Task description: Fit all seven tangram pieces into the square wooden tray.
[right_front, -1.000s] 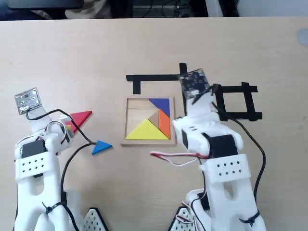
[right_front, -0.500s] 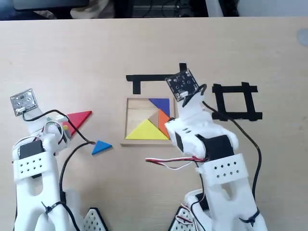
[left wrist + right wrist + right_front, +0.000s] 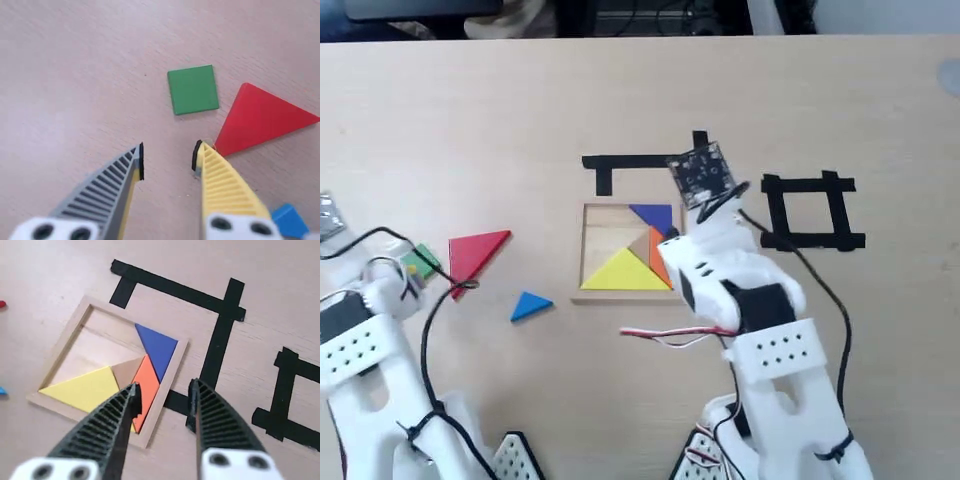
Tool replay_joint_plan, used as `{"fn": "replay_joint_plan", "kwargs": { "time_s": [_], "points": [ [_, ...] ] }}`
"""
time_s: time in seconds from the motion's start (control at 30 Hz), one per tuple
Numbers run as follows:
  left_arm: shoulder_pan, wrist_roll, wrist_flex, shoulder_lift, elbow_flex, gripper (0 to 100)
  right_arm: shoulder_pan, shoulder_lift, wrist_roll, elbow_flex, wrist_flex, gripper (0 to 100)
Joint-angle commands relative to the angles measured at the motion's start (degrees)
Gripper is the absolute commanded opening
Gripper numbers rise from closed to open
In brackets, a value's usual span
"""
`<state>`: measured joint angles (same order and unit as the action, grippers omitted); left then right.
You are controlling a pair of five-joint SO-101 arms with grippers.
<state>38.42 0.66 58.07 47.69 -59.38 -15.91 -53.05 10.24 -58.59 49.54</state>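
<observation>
Four pieces — a yellow triangle [image 3: 618, 270], an orange piece [image 3: 149, 380], a blue triangle [image 3: 655, 214] and seemingly a tan piece [image 3: 127, 371] — sit in the square wooden tray [image 3: 608, 232]. A thin green square [image 3: 193, 90], a red triangle [image 3: 260, 122] and a small blue triangle [image 3: 530, 305] lie flat on the wood-grain table [image 3: 620, 90] to its left. The left gripper [image 3: 168, 157] hangs near the green square, jaws apart and empty. The right gripper [image 3: 163, 390], likewise parted, hangs over the tray's right rim. Next, probably: straddle the green square's straight edges and pinch.
</observation>
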Motion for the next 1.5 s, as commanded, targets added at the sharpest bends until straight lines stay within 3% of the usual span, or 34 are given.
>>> {"fn": "replay_joint_plan", "kwargs": {
  "time_s": [0.0, 0.13, 0.23, 0.33, 0.43, 0.57, 0.73, 0.77, 0.87, 0.93, 1.1, 1.2, 1.47],
  "points": [
    [2.9, -4.1, 1.2, 0.4, 4.9, 19, -5.3, -0.7, -0.7, -1.1, -2.4, 18.1],
    [1.7, -15.2, 1.5, 0.4, 7.5, 19, -11.4, -0.7, -0.7, -4.6, -2.6, 18.1],
    [-1.7, -31.6, 3.3, -1.1, 10.1, 19, -12.2, -0.7, -0.7, -7.7, -6.0, 18.1],
    [-3.4, -48.4, 10.8, -6.6, 15.4, 20, -12.0, -0.7, -0.5, -10.9, -10.1, 18.1],
    [-2.2, -58.2, 15.6, -14.6, 24.3, 22, -12.0, -0.7, -0.6, -11.8, -11.1, 18.1],
    [-2.0, -61.4, 15.1, -26.8, 33.9, 22, -12.0, -0.7, -0.5, -12.2, -11.0, 18.1],
    [-2.3, -52.8, 9.6, -34.8, 38.7, 22, -12.0, -0.7, -0.4, -12.3, -11.0, 18.1],
    [-2.1, -54.9, 10.2, -35.3, 38.8, 23, -12.0, -0.7, -0.4, -12.3, -11.0, 18.1],
    [-1.8, -74.8, 15.9, -35.4, 38.8, 25, -12.0, -0.7, -0.4, -12.4, -10.9, 18.1],
    [-2.1, -80.0, 17.5, -36.2, 38.7, 26, -12.0, -0.7, -0.3, -12.6, -10.9, 18.1],
    [-3.3, -79.3, 11.2, -45.3, 39.4, 26, -12.0, -0.7, -0.3, -12.9, -10.9, 18.1],
    [-3.8, -74.8, 7.6, -52.3, 42.1, 26, -12.0, -0.7, -0.3, -12.9, -10.9, 18.1],
    [-5.9, -71.5, 7.0, -65.2, 53.8, 30, -12.0, -0.7, -0.3, -12.9, -11.2, 18.1]
  ]
}}
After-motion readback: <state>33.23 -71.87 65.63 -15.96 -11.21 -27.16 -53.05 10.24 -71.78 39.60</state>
